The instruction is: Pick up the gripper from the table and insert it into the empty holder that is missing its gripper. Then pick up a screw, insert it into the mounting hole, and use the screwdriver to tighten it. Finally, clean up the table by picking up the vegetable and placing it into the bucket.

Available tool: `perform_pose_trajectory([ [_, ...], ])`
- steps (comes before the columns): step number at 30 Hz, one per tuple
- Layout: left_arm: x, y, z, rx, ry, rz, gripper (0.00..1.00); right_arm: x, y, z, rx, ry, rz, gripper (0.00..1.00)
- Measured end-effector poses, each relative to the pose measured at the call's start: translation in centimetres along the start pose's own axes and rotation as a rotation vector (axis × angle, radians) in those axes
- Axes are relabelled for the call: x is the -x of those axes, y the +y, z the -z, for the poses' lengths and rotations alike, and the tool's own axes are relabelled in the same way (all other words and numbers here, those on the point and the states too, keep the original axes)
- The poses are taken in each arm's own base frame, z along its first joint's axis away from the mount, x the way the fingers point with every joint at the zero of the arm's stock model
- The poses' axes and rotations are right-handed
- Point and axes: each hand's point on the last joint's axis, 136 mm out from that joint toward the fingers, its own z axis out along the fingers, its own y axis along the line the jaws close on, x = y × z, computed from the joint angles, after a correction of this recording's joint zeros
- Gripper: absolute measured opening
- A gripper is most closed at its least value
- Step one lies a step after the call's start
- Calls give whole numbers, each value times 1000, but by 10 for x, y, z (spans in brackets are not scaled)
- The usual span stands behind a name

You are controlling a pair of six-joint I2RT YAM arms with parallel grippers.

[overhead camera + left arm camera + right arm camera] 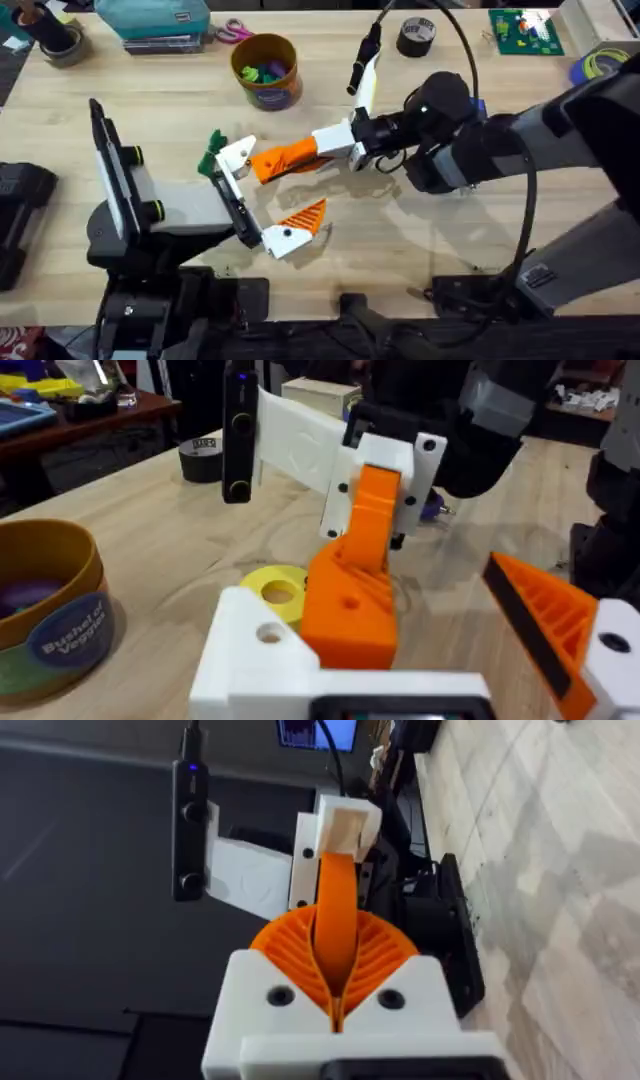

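Black jointed arms, looping black cables, white finger mounts, orange ribbed pads [305, 215]

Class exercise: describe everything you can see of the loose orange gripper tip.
The gripper is an orange plastic wedge, smooth on the face shown, with a small hole. It is off the table, pinched between the right gripper's shut orange pads. Its thick end sits against the left arm's white holder, beside the twin orange tip.

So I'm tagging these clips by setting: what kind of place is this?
Probably a robotics lab or workshop bench: a butcher-block table with a green circuit board, a black tape roll and scissors along its far edge.
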Motion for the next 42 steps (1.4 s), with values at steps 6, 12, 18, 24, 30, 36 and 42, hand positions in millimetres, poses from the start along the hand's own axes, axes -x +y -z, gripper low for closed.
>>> perform_pose_trajectory([
  [6, 0, 0, 0, 0, 0, 0, 986, 2, 0, 0, 0, -11, 0, 10],
  [12, 0, 0, 0, 0, 0, 0, 985, 3, 0, 0, 0, -17, -1, 10],
  [18, 0, 0, 0, 0, 0, 0, 985, 3, 0, 0, 0, -18, -1, 10],
  [24, 0, 0, 0, 0, 0, 0, 986, 3, -1, 0, -2, -18, -7, 10],
  [30, 0, 0, 0, 1, 0, 0, 986, 3, -1, -1, -2, -17, -7, 10],
  [36, 0, 0, 0, 1, 0, 0, 985, 3, -1, -1, -1, -20, -6, 10],
  [42, 0, 0, 0, 1, 0, 0, 985, 3, 0, -1, -1, -21, -5, 10],
])
